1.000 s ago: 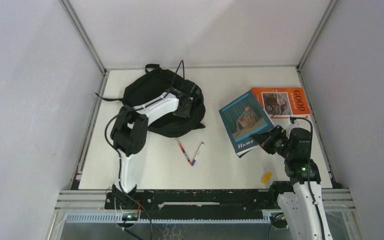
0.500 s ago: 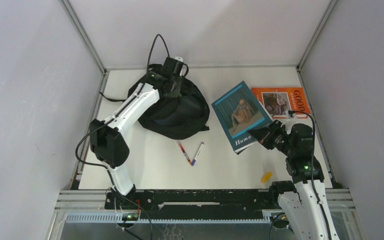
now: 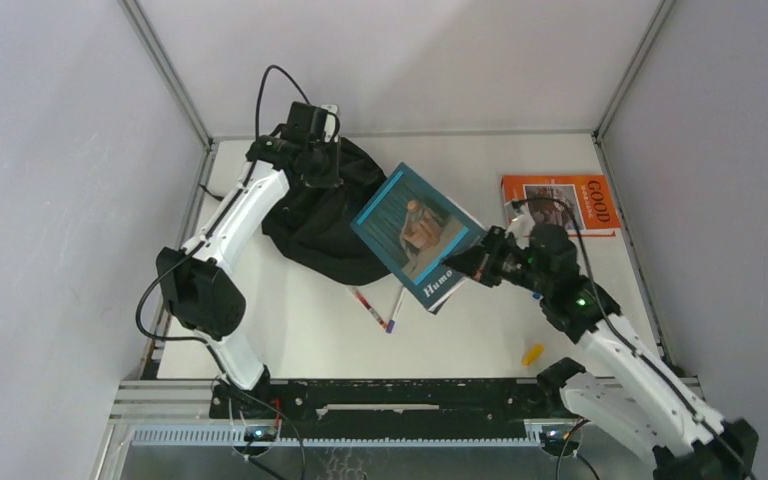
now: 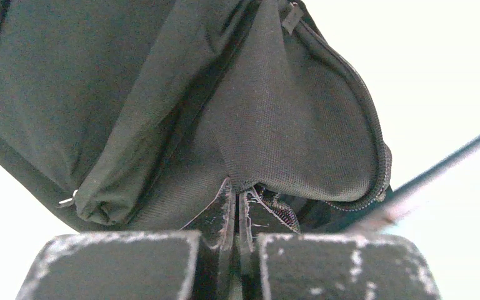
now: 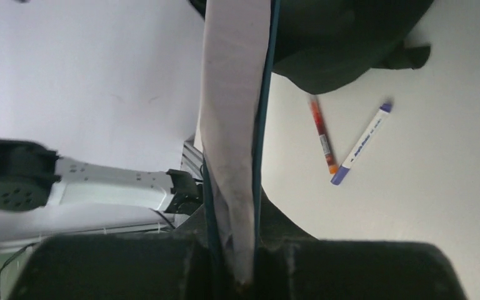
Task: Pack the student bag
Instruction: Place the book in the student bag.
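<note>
The black student bag [image 3: 332, 215] lies at the back left of the table and fills the left wrist view [image 4: 181, 100]. My left gripper [image 3: 322, 168] is shut on the bag's fabric by its zip [image 4: 236, 187] and holds that edge up. My right gripper [image 3: 472, 264] is shut on the teal book [image 3: 417, 231] at the middle of its lower edge and holds it in the air, tilted, beside the bag's right side. In the right wrist view the book [image 5: 234, 119] runs edge-on up from the jaws toward the bag [image 5: 344, 37].
An orange book [image 3: 560, 203] lies at the back right. A red pen [image 3: 367, 304] and a white pen with a blue cap [image 3: 395, 308] lie on the table below the bag, also in the right wrist view [image 5: 322, 134]. A small yellow object [image 3: 532, 353] is near the front right.
My right gripper has lifted the teal book off the table and carried it left toward the bag. My left arm has reached to the back and pulled the bag's edge up and leftward.
</note>
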`<state>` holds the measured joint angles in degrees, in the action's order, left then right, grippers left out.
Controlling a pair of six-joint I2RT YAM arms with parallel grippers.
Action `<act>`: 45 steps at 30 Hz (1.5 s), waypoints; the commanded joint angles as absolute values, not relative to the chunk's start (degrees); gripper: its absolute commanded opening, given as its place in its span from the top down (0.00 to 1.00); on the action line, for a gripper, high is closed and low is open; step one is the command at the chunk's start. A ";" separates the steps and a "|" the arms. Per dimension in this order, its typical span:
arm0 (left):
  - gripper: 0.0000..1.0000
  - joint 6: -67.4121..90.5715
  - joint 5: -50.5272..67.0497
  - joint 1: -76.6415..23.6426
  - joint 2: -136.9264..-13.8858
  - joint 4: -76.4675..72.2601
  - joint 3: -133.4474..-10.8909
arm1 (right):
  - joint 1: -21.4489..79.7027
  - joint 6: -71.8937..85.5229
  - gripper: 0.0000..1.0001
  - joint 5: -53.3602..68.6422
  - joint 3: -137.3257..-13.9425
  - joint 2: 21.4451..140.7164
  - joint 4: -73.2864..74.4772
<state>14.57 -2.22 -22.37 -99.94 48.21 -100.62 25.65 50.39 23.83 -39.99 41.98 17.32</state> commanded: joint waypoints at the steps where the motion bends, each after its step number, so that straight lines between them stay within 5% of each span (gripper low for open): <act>1: 1.00 14.85 2.93 -22.17 -95.42 46.23 -103.18 | 31.11 54.37 1.00 13.84 -41.49 49.37 8.71; 6: 1.00 15.28 3.77 -21.38 -94.03 46.11 -102.86 | 34.25 56.93 1.00 9.01 -41.48 56.97 1.81; 20: 1.00 14.48 11.32 -20.83 -90.82 41.91 -97.61 | 40.48 67.53 1.00 21.52 -48.87 82.80 -22.53; 39: 1.00 11.59 15.44 -20.41 -90.24 39.16 -94.73 | 36.66 61.64 1.00 38.74 -75.99 108.32 -8.78; 45: 1.00 12.26 16.54 -20.24 -90.23 37.93 -94.30 | 37.14 65.81 1.00 39.63 -81.29 117.03 -16.62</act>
